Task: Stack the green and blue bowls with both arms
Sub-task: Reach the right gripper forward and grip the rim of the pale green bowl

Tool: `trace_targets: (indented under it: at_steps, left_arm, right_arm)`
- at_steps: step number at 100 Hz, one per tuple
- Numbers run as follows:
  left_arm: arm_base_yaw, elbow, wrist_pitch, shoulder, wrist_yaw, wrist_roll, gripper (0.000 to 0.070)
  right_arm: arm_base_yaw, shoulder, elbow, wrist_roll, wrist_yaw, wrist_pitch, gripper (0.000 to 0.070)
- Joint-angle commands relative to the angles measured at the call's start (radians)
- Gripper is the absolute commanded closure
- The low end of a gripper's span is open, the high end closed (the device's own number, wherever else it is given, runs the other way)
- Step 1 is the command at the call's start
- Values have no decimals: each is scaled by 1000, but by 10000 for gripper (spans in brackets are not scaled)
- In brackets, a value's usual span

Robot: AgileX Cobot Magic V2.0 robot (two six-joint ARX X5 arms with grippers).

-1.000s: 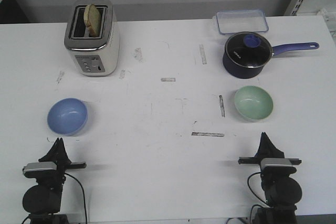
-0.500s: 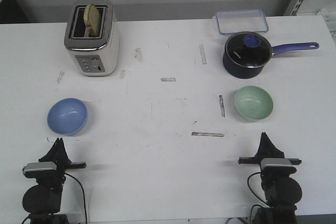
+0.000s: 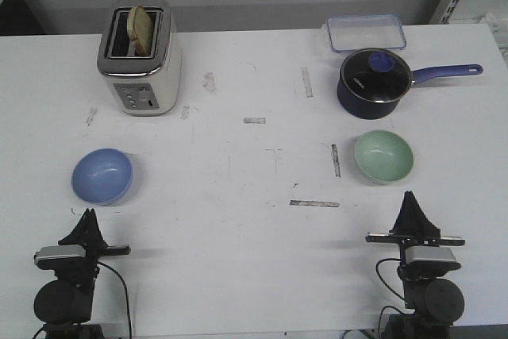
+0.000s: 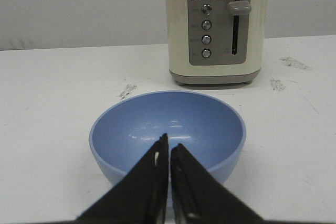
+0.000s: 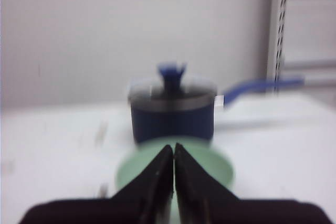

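The blue bowl (image 3: 101, 175) sits upright on the table's left side and shows close ahead in the left wrist view (image 4: 210, 124). The green bowl (image 3: 383, 156) sits on the right side, blurred in the right wrist view (image 5: 210, 169). My left gripper (image 3: 87, 217) is shut and empty, a short way in front of the blue bowl; its tips (image 4: 169, 142) point at it. My right gripper (image 3: 411, 198) is shut and empty, just in front of the green bowl; its tips (image 5: 174, 148) point at it.
A cream toaster (image 3: 140, 57) with a bread slice stands behind the blue bowl. A navy saucepan (image 3: 374, 82) with a glass lid and long handle stands right behind the green bowl. A clear plastic box (image 3: 365, 32) lies at the back right.
My right arm has shifted slightly right and its gripper tip has risen a little. The left arm and both bowls have not moved.
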State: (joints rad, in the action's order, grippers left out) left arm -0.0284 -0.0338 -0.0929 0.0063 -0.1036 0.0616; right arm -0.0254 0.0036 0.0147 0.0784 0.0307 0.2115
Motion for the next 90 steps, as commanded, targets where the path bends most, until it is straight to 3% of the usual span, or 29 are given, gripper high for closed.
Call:
trace_targets:
  at_steps: [1,12,24,38,52,57,71,76,90]
  left_arm:
    - [1,20,-13,-3,-1,-2,699]
    - [1,20,-13,-3,-1,-2,699]
    - [1,20,-14,-3,-1,-2,699]
    - [1,20,-14,-3,-1,-2,699]
    - [1,20,-14,-3,-1,-2,699]
    - [1,20,-14,-3,-1,-2,699]
    - [1,20,-14,-3,-1,-2,698]
    - [1,20,-14,-3,-1,-2,698]
    - [1,20,-14,-3,-1,-2,699]
  right_arm:
    - [-2,1,7,29,21,89,700]
    - [-2,26,116,7,9,71,700]
    - [-2,152,329,-59,14,-103,700]
    - [-4,382,591,-96,108,-282,700]
    - [-19,623,840,-110,108,-507,693]
    - [-29,701,914,-111,108,-587,630]
    - [-70,895,1039,-120,46,-726,247]
    - [-91,951,1051,-132,7,-743,208]
    - [-153,1087,1052,-170,-82,-786,208]
